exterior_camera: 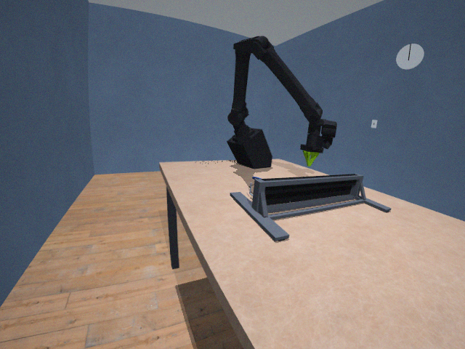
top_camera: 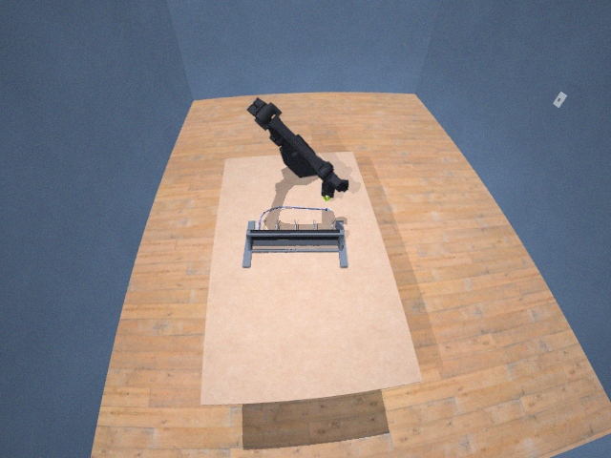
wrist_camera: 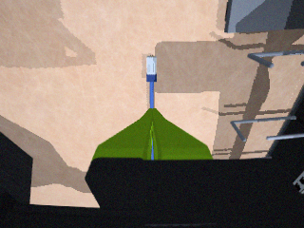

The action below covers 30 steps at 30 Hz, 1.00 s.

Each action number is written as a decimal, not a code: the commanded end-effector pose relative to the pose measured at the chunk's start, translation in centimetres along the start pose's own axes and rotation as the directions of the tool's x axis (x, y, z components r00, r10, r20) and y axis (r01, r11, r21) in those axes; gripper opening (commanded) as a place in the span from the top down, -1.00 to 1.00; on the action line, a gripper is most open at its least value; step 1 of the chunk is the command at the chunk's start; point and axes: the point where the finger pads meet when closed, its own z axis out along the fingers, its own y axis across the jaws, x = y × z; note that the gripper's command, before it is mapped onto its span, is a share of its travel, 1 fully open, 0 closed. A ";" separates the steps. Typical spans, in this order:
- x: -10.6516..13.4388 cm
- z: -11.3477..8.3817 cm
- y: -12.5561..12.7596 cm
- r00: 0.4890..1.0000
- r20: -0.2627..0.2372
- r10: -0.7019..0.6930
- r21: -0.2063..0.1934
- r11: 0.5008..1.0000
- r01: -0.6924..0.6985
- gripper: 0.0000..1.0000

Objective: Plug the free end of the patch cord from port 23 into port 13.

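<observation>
My gripper (top_camera: 326, 197) (exterior_camera: 309, 165) (wrist_camera: 152, 114) is shut and empty, pointing down above the table behind the rack as the exterior camera looks. The white plug (wrist_camera: 151, 66) with a blue boot lies on the table ahead of the fingertips in the wrist view. Its blue cord (top_camera: 291, 208) (wrist_camera: 152, 95) runs back beneath the fingers and shows through the slit between them. In the top view the cord curves round to the rack's left end. The grey rack (top_camera: 246, 254) (exterior_camera: 262, 221) (wrist_camera: 237, 14) stands upright. Its port numbers, port 13 and the plug's latch cannot be made out.
Thin wire guides (top_camera: 296, 224) (wrist_camera: 237, 130) stick out from the rack's panel side, toward the arm. The arm's base (exterior_camera: 251, 150) stands at the table's far end in the exterior view. The table's long edge (exterior_camera: 198, 248) runs beyond the rack's near foot.
</observation>
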 end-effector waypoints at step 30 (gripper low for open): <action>-0.7 -0.2 1.1 1.000 -0.004 -0.027 0.003 1.000 0.027 1.00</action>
